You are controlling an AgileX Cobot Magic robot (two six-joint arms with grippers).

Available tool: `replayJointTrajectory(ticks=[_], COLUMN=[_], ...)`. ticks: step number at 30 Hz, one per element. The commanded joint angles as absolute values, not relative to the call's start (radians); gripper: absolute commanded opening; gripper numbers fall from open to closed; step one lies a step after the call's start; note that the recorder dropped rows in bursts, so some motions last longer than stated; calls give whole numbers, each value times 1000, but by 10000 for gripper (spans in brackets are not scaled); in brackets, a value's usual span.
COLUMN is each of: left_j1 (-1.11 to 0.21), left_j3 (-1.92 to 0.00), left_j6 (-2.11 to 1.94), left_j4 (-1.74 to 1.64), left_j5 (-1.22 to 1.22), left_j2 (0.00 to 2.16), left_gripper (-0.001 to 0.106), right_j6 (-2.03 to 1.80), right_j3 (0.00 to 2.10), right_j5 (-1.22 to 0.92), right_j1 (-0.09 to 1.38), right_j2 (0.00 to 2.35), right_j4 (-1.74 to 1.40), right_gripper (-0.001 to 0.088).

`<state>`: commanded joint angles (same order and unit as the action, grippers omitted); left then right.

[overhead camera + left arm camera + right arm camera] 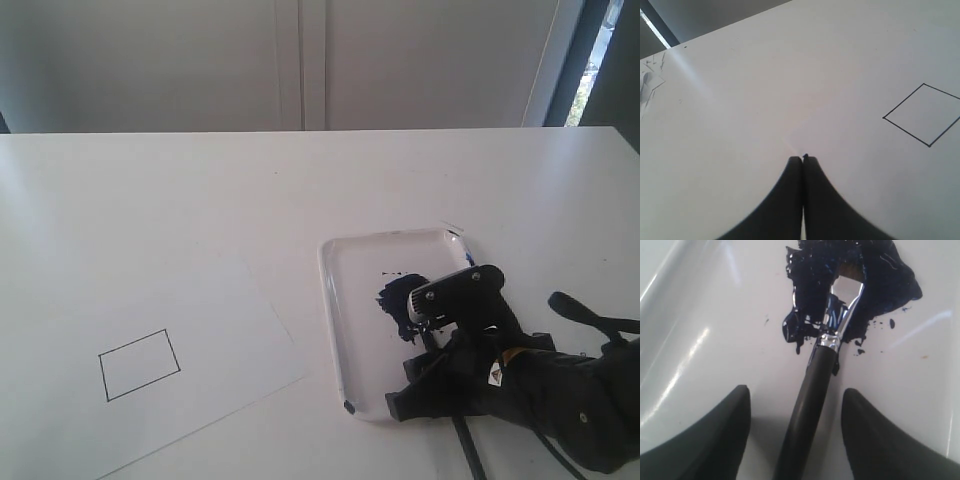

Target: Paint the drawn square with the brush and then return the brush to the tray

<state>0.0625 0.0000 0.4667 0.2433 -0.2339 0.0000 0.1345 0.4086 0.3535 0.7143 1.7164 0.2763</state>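
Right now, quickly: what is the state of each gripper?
Left gripper: shut, holding nothing.
Right gripper: open, one finger on each side of the brush, not gripping it.

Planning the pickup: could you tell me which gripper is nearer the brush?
Right. The right gripper straddles the brush; the left gripper is raised high above the table.

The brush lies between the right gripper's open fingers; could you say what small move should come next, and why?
Probably close the right gripper on the brush: its fingers sit open either side of the handle, bristles in paint on the tray, and the drawn square is unpainted.
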Motion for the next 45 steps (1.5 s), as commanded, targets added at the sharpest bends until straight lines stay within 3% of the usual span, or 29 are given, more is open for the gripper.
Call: replayJointTrajectory(ticks=[11, 30, 40, 45], left_j1=[63, 63, 63, 63], left_j3=[0, 0, 0, 0], left_j6=[468, 195, 253, 491], left_j4=[243, 292, 272, 98], left_j5=[-7, -99, -143, -143], left_j2=[0, 0, 0, 0], left_gripper=[11, 5, 5, 5], right_j6=[135, 135, 135, 135], right_j3=[409, 409, 409, 409], right_j5=[353, 353, 355, 355], right_j1=[714, 714, 714, 714], right_j2=[1716, 1716, 1716, 1716], right_j4=[272, 268, 269, 269], right_gripper=[517, 517, 517, 517])
